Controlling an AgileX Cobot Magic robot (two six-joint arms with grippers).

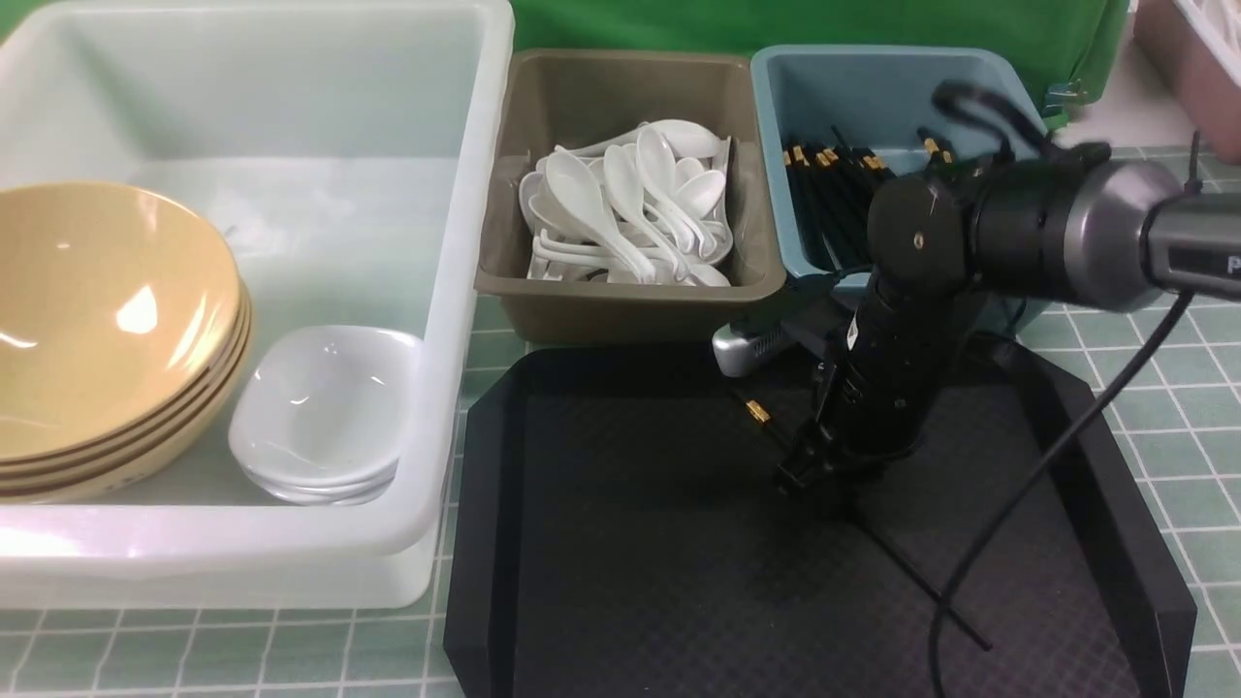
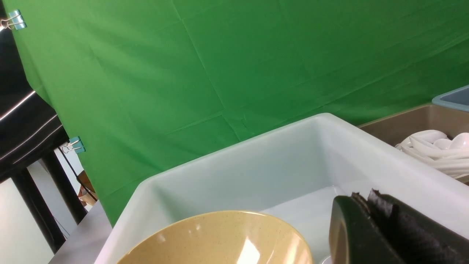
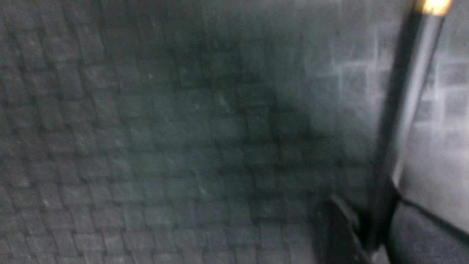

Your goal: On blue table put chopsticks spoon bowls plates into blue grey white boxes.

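Observation:
A lone black chopstick [image 1: 921, 586] with a gold band lies slantwise on the black tray [image 1: 630, 543]. My right gripper [image 1: 810, 475] reaches down onto it near its gold end. In the right wrist view the chopstick [image 3: 399, 110] runs between the fingers of the right gripper [image 3: 377, 234], but blur hides whether they press on it. More chopsticks [image 1: 834, 204] lie in the blue box [image 1: 853, 87], and spoons [image 1: 630, 208] fill the grey box [image 1: 620, 310]. Stacked tan bowls [image 1: 107, 320] and white plates [image 1: 325, 417] sit in the white box [image 1: 475, 242]. My left gripper [image 2: 362, 200] is shut and empty in front of the white box [image 2: 256, 161].
The black tray rests on the blue table [image 1: 1163, 407] in front of the grey and blue boxes. The right arm's cable [image 1: 1028, 485] hangs over the tray. A pinkish crate [image 1: 1197, 58] stands at the far right, and a green backdrop [image 2: 220, 73] hangs behind.

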